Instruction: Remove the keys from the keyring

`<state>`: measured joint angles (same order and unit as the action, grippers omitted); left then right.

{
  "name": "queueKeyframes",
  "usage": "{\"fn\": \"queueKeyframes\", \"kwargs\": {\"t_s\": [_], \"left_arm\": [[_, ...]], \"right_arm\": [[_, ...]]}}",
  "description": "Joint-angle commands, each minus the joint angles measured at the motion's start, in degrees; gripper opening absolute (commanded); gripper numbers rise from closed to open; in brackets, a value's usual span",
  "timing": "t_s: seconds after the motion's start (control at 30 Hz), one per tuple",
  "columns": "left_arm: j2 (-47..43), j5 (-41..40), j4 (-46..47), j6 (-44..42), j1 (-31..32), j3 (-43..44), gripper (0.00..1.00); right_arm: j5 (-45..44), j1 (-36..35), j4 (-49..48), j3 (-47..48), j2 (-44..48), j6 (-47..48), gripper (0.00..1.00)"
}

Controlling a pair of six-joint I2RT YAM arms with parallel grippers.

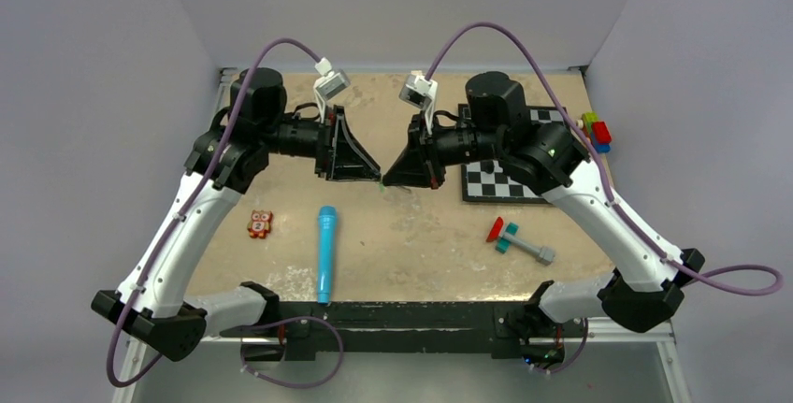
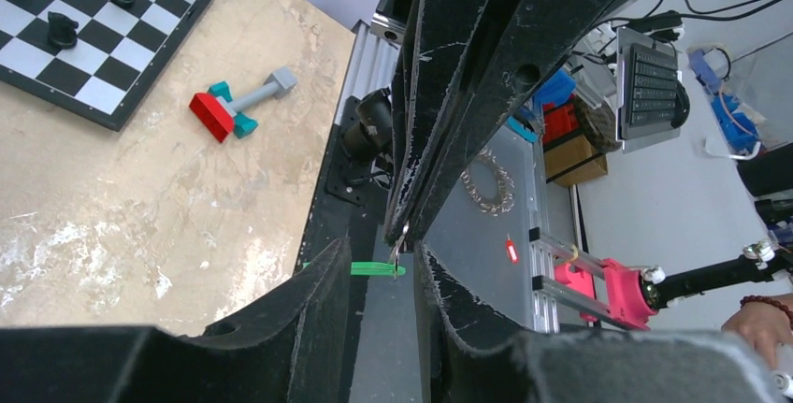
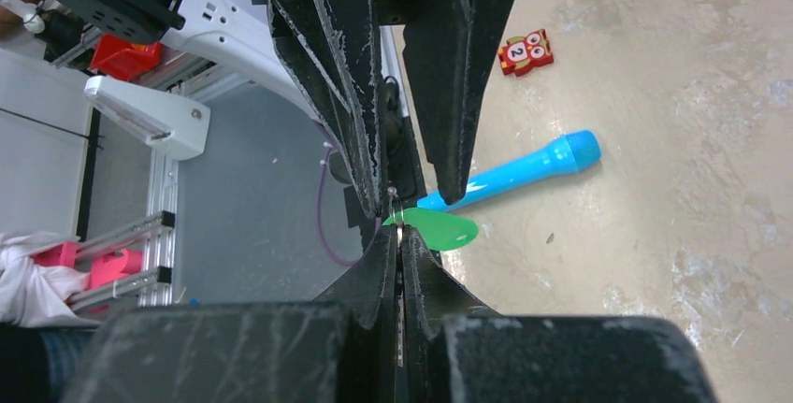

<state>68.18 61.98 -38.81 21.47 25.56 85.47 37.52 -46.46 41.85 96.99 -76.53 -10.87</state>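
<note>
My two grippers meet tip to tip above the middle of the table. My right gripper (image 3: pixel 399 232) is shut on a thin metal keyring (image 3: pixel 396 211) and holds it in the air. A green key tag (image 3: pixel 441 231) hangs from the ring. It also shows in the left wrist view (image 2: pixel 374 269), lying between the fingers of my left gripper (image 2: pixel 382 255), which is open and does not grip it. In the top view the left gripper (image 1: pixel 363 167) and right gripper (image 1: pixel 398 175) nearly touch, and only a speck of green shows below them. Any other keys are hidden.
A blue toy microphone (image 1: pixel 325 251) lies near the front. A red owl tile (image 1: pixel 260 223) lies to its left. A red, teal and grey toy hammer (image 1: pixel 519 239) lies at the right. A chessboard (image 1: pixel 510 183) and coloured bricks (image 1: pixel 596 130) are at the back right.
</note>
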Motion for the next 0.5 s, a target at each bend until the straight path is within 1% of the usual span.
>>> {"fn": "queueKeyframes", "kwargs": {"t_s": [0.0,0.2,0.27,0.47], "left_arm": [[-1.03,1.54,-2.03,-2.31,0.45,2.2,0.33],[-1.29,2.07,-3.19,-3.39,0.51,2.07,0.28],[-1.22,2.35,-2.51,-3.08,0.62,1.94,0.21],[-0.65,2.66,-0.82,-2.07,1.13,2.02,0.2]], "right_arm": [[0.38,-0.21,-3.0,1.04,0.55,1.45,0.0],[1.07,-0.28,-3.52,1.07,0.44,1.4,0.0],[1.78,-0.3,-3.61,1.23,0.19,1.47,0.0],[4.47,-0.56,-3.26,2.54,-1.26,1.8,0.0]]}}
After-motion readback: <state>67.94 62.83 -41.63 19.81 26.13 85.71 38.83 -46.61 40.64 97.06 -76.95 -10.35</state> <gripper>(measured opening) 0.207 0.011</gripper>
